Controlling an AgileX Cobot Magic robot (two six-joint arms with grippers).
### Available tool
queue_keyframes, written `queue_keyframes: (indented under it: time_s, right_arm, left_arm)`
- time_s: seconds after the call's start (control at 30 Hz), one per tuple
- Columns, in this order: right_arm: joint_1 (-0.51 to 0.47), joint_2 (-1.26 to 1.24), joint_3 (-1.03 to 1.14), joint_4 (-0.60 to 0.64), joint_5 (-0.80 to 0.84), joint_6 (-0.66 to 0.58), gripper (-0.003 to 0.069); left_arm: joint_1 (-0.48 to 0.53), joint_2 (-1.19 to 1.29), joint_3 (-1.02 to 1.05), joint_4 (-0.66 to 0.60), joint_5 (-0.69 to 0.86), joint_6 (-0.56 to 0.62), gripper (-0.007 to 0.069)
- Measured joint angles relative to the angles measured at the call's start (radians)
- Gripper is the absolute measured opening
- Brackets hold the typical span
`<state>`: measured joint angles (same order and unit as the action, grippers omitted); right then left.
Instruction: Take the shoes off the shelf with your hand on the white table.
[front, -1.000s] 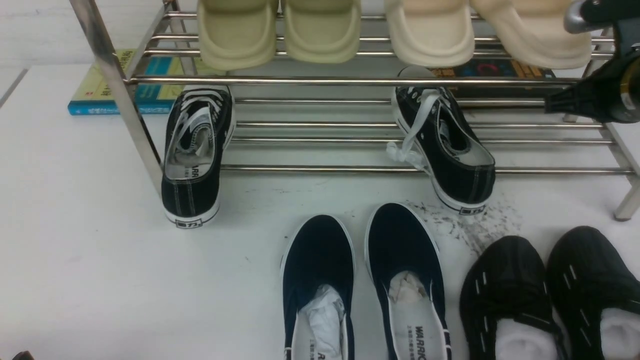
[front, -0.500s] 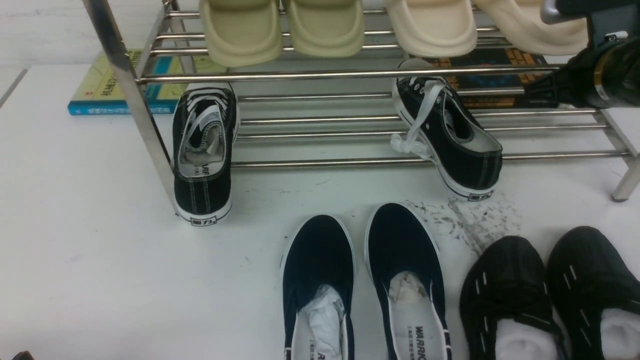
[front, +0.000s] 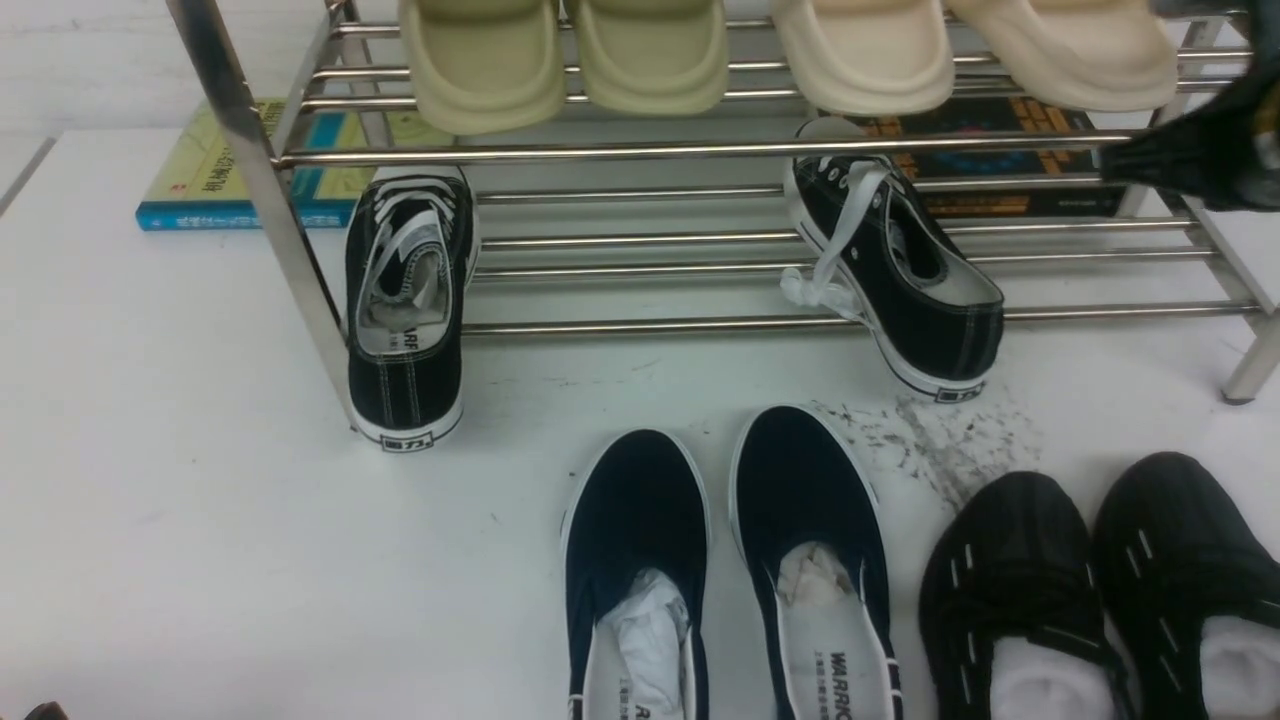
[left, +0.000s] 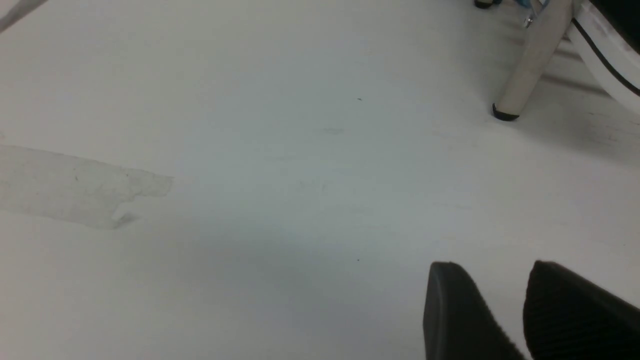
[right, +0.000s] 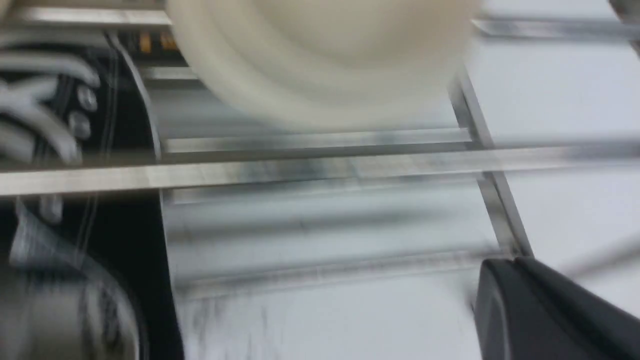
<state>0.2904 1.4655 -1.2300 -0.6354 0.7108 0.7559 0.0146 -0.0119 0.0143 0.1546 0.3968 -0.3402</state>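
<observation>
The white table (front: 200, 480) fills the front view, with a patch of grey scuff marks (front: 935, 440) just ahead of the shoes at the near right. On it stands the chrome shelf (front: 700, 150), two tiers of shiny bars spanning nearly the whole width. Up on the top tier sit four cream slippers (front: 860, 55) in a row, heels toward us. Down on the lower tier, two black lace-up sneakers (front: 405, 300) with white soles hang their heels out over the front bar, one at the left post, one toward the right and turned at an angle. Behind the shelf lie a green and blue book (front: 215, 175) on the left and a dark book (front: 1000, 150) on the right. Off the shelf, on the table at near centre, a pair of navy slip-ons (front: 720, 560) sits side by side. Just right of them are the black knit shoes (front: 1100, 590) with white dash marks, side by side, white stuffing inside, resting on the table. The right gripper (front: 1125, 158) hangs at the shelf's right end, level with the top tier, its tips pressed together and holding nothing. The left gripper (left: 495, 305) hovers low over bare table, its two black fingers (left: 455, 310) spread a little apart.
</observation>
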Motion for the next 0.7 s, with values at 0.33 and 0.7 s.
queue_keyframes:
  time_s: [0.33,0.7]
  right_arm:
    - [0.000,-0.325,-0.003,0.519,0.390,-0.559,0.0000]
    - [0.000,-0.787,0.233,0.647,0.315,-0.664,0.0001]
  left_arm:
    - [0.000,0.000,0.000,0.000,0.000,0.000,0.0242]
    - [0.000,0.000,0.000,0.000,0.000,0.000,0.0242]
